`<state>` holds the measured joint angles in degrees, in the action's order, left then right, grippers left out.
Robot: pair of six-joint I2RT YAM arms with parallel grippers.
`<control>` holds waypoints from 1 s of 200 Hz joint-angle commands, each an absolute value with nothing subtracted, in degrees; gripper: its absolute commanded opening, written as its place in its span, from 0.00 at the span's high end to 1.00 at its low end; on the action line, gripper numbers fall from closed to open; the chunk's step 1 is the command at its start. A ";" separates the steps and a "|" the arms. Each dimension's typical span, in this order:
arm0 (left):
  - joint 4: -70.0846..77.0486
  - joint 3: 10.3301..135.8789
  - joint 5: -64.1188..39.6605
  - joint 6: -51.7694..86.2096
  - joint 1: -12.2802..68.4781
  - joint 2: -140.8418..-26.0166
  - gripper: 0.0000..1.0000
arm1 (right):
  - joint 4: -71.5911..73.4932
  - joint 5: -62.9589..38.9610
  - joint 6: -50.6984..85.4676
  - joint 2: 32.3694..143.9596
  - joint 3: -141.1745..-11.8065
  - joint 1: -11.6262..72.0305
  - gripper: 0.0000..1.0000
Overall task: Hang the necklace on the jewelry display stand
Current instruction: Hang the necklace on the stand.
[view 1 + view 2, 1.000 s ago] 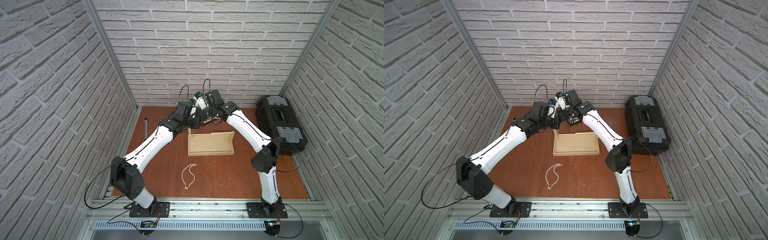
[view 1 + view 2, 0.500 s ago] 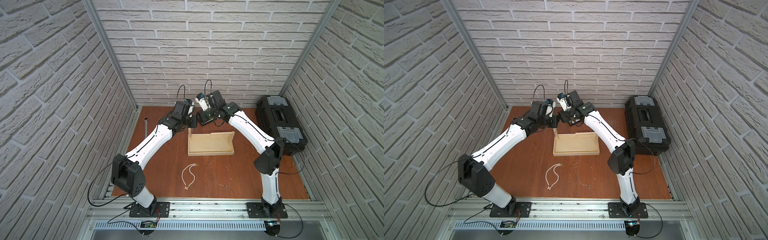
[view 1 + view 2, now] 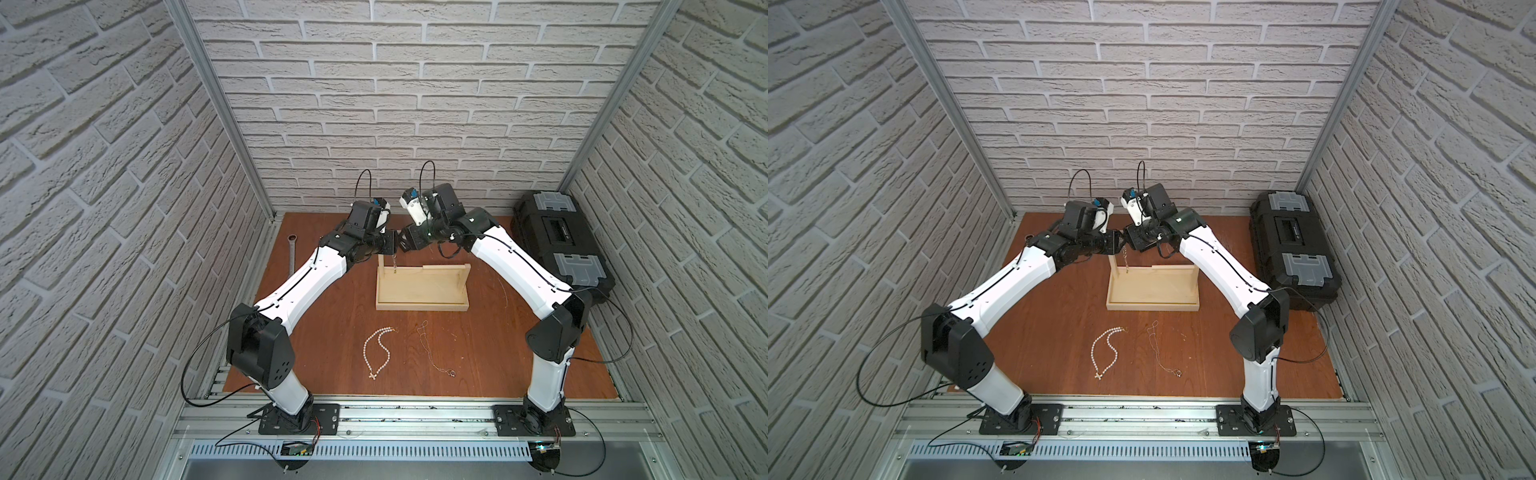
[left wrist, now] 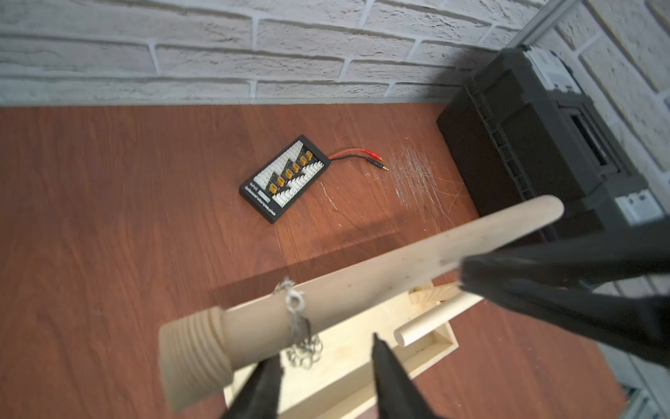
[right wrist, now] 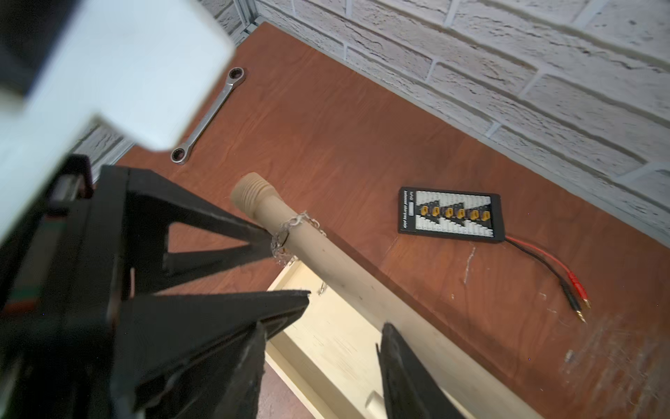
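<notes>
The left arm and right arm wear glossy white shells between matte black joint housings. The left pincer and right pincer have black triangular fingers. Just behind each pincer sits a white camera block with a blue tab, and a thin black cable loops out. Black plates carry the bases.

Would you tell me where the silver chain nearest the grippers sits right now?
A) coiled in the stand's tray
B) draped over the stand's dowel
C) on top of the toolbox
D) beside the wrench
B: in the left wrist view the chain loops over the dowel near its ridged end and hangs down from it.
</notes>
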<state>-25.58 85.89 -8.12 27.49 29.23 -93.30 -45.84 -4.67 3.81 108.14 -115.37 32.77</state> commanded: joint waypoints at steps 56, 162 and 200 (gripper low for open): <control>-23.78 89.28 -11.08 28.45 29.18 -92.32 0.34 | -40.05 -2.87 5.26 102.46 -111.51 33.22 0.50; -27.80 85.12 -16.57 30.52 29.09 -82.05 0.26 | -47.20 2.09 8.76 88.07 -99.23 33.31 0.58; -32.93 79.98 -14.57 29.03 29.15 -77.66 0.30 | -52.87 5.20 13.74 81.77 -87.95 34.14 0.60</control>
<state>-28.82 83.72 -15.14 30.17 29.21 -80.05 -47.86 2.63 9.34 84.40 -93.56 33.12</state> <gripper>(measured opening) 0.716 0.413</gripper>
